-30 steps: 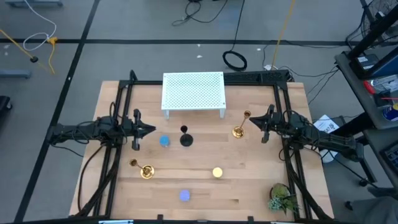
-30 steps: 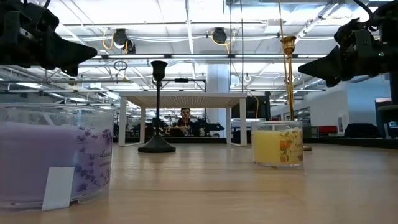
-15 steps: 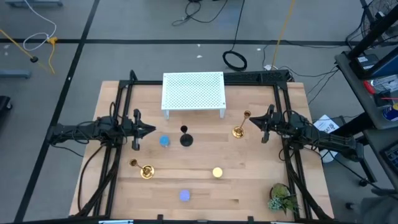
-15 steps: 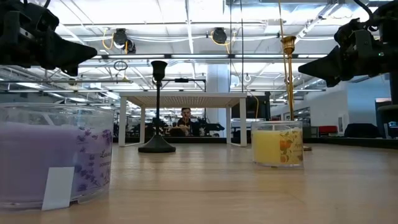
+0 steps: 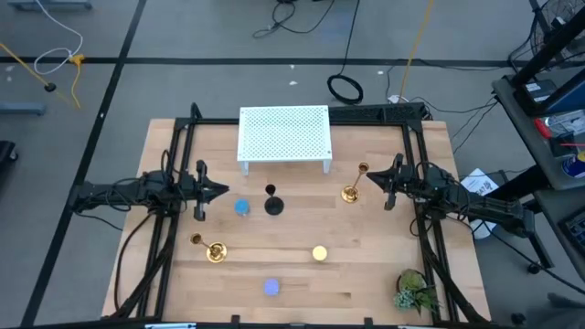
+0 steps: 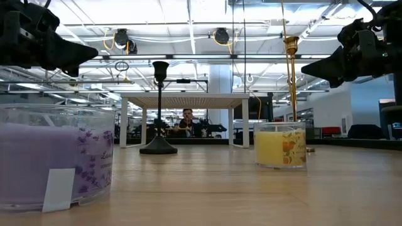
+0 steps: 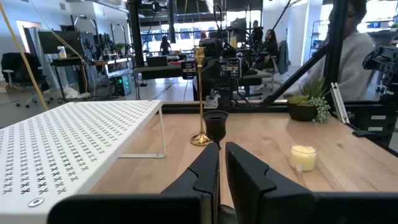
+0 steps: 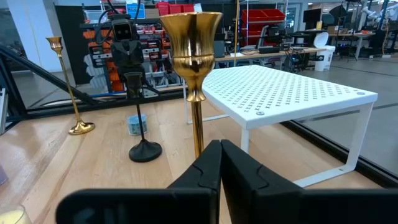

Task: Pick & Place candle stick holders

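Two tall gold candle stick holders stand on round bases, one at the right [image 5: 352,187] and one at the near left [image 5: 212,249]. A shorter black holder [image 5: 272,203] stands mid-table beside a blue cup [image 5: 241,207]. A yellow cup [image 5: 319,253] and a purple cup [image 5: 271,288] sit nearer the front edge. My left gripper [image 5: 219,191] hangs shut at the left, level, pointing at the black holder [image 7: 216,124]. My right gripper [image 5: 373,179] hangs shut at the right, with the right gold holder [image 8: 191,50] just in front of its fingertips [image 8: 220,155] and apart from them.
A white perforated rack [image 5: 283,137] on legs stands at the table's far middle. A potted green plant stands at the near right corner. Black frame rails run along both sides of the table. People sit in the room beyond the far edge.
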